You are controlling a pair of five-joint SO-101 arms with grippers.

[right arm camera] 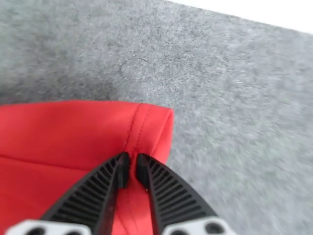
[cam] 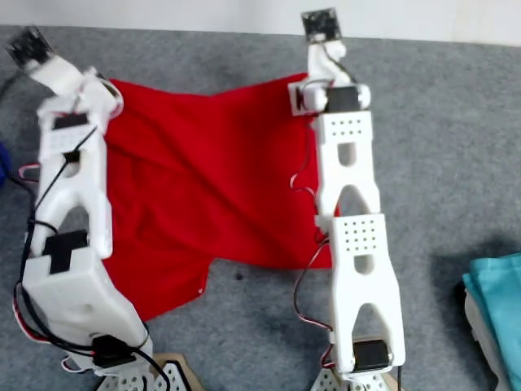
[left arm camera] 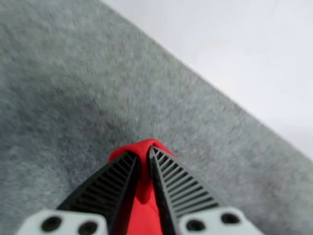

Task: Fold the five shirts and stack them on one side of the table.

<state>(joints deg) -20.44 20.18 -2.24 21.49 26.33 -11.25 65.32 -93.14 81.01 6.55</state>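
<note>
We judge the job is well under way, with some shirts already folded. Near us, well to the right of the red shirt [cam: 203, 179], a teal shirt [cam: 498, 301] lies folded at the desk [cam: 456, 122] edge. The red shirt lies spread out, not yet folded. At its far corners, our left fingers [left arm camera: 110, 183] and right fingers [right arm camera: 164, 193] each pinch the cloth.
</note>
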